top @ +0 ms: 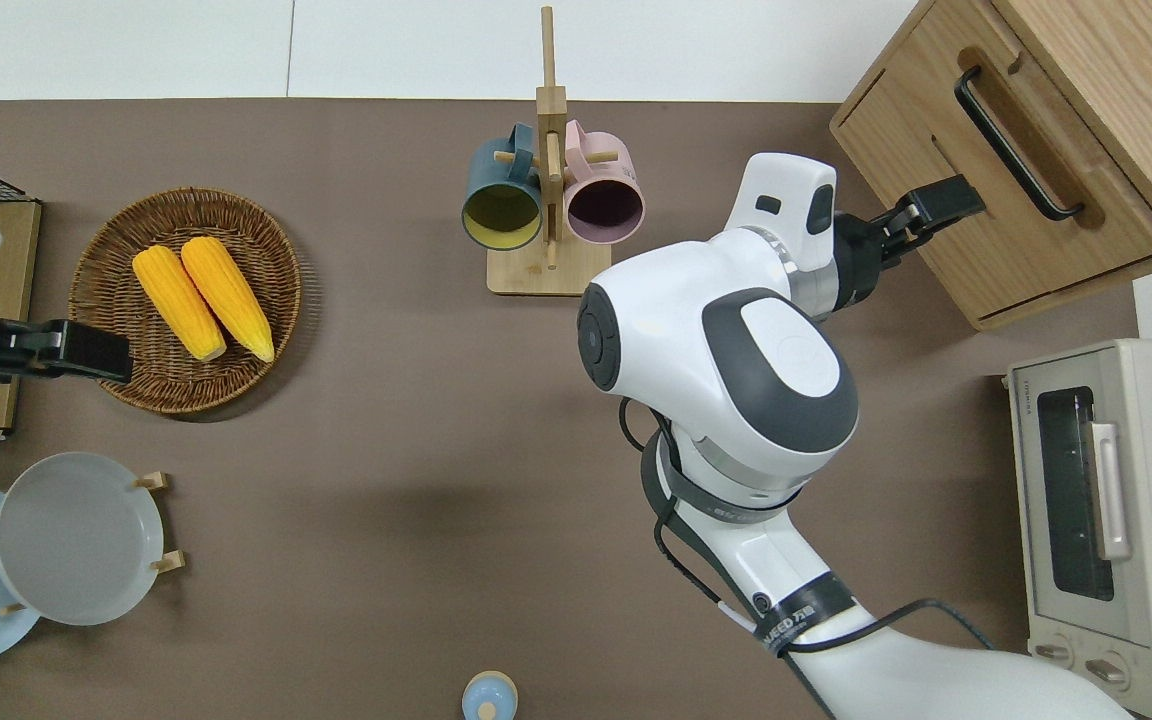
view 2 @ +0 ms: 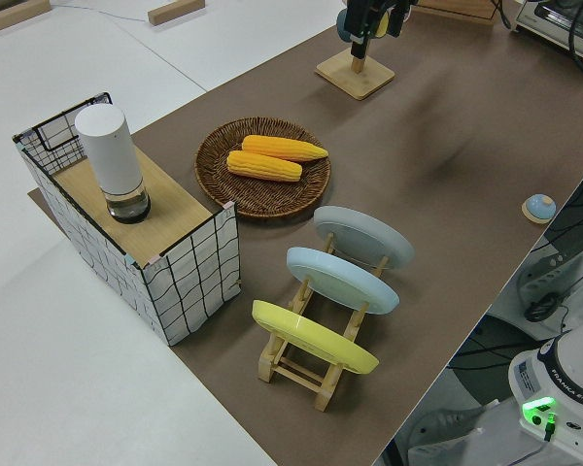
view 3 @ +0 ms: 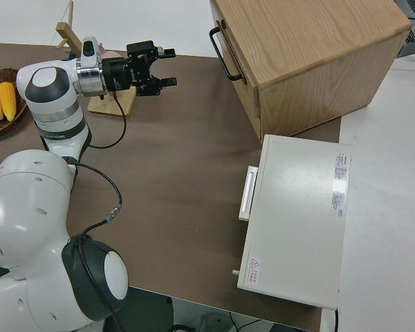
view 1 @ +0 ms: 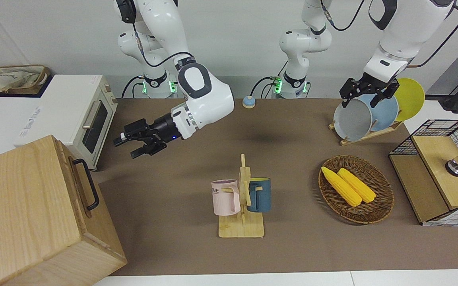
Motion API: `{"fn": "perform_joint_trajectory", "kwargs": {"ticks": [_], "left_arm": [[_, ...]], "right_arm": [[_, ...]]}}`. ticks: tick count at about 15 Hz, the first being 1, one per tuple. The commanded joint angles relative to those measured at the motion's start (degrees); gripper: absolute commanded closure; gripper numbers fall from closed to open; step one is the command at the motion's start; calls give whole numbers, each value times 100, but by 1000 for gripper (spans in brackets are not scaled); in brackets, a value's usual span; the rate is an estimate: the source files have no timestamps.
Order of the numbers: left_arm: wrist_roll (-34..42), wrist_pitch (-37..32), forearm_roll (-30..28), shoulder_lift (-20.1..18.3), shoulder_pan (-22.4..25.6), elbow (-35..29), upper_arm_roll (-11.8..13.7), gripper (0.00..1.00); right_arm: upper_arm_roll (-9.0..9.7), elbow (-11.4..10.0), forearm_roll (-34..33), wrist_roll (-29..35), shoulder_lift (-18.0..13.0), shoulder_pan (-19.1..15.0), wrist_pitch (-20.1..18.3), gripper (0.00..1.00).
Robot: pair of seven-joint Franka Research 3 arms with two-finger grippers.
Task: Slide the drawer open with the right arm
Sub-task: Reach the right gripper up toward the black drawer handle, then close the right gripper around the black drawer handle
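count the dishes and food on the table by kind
plates: 3 (grey, blue, yellow)
mugs: 2 (pink, dark blue)
corn cobs: 2 ()
total: 7

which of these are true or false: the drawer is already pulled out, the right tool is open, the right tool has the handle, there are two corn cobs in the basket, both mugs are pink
1. The drawer is already pulled out. False: it sits shut in its box.
2. The right tool is open. True.
3. The right tool holds the handle. False: it is apart from the handle, its fingers around nothing.
4. Two corn cobs lie in the basket. True.
5. Both mugs are pink. False: one mug is pink, the other is dark blue.

The left arm is parked.
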Motion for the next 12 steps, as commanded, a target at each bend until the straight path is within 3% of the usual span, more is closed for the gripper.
{"fn": "perform_joint_trajectory", "kwargs": {"ticks": [1, 6, 12], "left_arm": [[56, -113, 98, 65, 22, 149, -37, 7], [56, -113, 98, 65, 22, 149, -37, 7], [56, -113, 98, 65, 22, 149, -37, 7]], "right_arm": [[19, -74, -530, 374, 176, -27, -67, 21], [10, -197, -802, 1253, 326, -229, -32, 21], [2, -197, -1277, 1421, 537, -519, 82, 21]]}}
